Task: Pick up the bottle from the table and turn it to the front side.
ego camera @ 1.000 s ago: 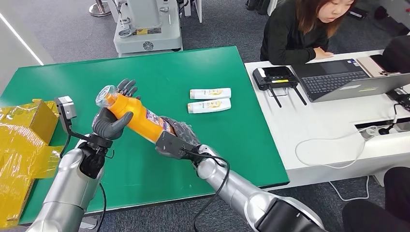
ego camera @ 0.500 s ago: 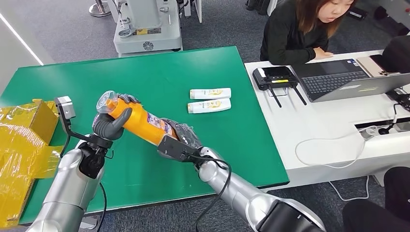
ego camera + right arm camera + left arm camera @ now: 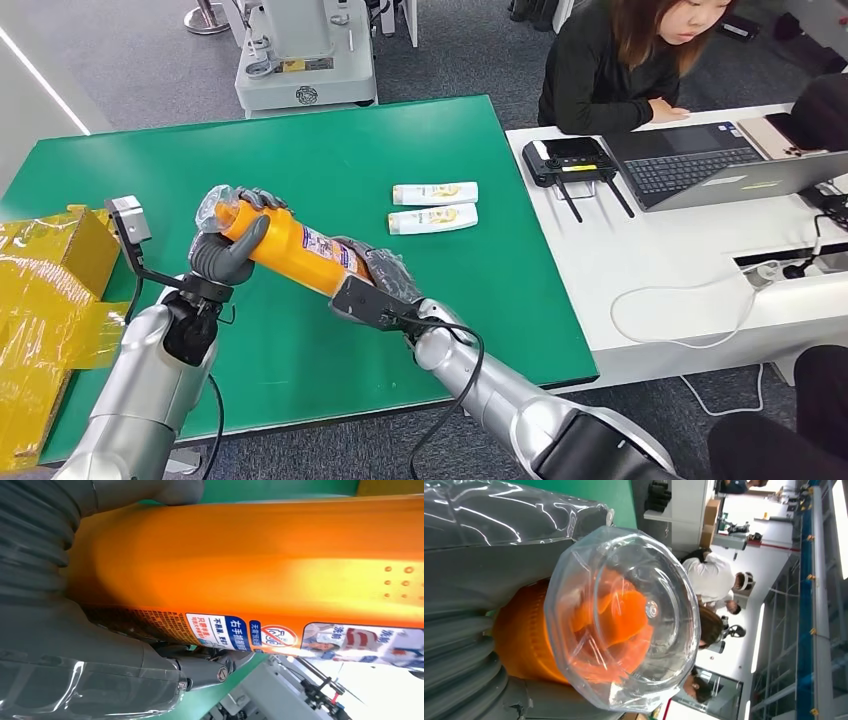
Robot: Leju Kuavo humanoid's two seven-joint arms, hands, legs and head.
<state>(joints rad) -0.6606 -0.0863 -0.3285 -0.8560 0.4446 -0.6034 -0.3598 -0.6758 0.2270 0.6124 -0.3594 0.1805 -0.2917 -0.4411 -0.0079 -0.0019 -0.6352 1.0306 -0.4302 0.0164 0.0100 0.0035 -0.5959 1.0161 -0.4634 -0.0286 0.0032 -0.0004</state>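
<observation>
Two white tubes [image 3: 434,206] lie side by side on the green table [image 3: 330,140]. A yellow-taped box sits at its left edge. A person [image 3: 620,60] faces a laptop [image 3: 715,160] on the white desk [image 3: 690,260].

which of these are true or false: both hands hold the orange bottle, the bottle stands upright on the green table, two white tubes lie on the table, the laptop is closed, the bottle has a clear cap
1. Both hands hold the orange plastic bottle. True: the left hand grips its cap end and the right hand its base end.
2. The bottle stands upright on the green table. False: it is held tilted above the table.
3. Two white tubes lie side by side on the table. True.
4. The grey laptop on the white desk is closed. False: it is open, keyboard showing.
5. The bottle has a clear cap. True.
</observation>
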